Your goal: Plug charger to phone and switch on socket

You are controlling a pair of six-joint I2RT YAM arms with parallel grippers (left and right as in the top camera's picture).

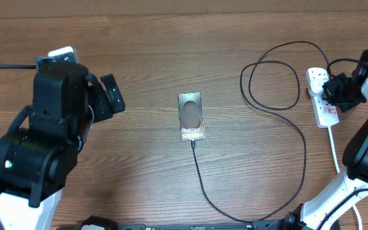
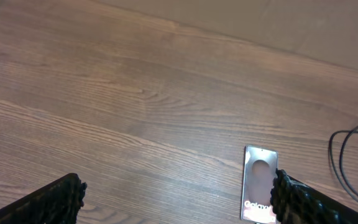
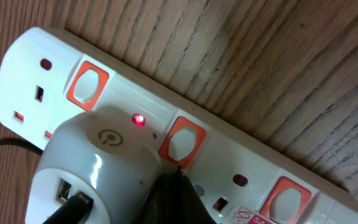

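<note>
- Overhead: wooden tabletop (image 1: 139,185); left pincer (image 2: 176,190) spread wide, empty, phone (image 1: 190,116) lying to its right.
- Socket (image 1: 324,110) far right; right pincer (image 1: 332,91) touches it, shut.
- Charger (image 1: 302,147) tip meets phone's near end.

The overhead camera looks straight down on the wooden table (image 1: 145,57) from well above. The left wrist camera looks forward and down from some height, sharing the phone (image 2: 258,183) with the overhead view. The right wrist camera sits very close above the socket (image 3: 241,155), which the overhead view shows at its right edge.
</note>
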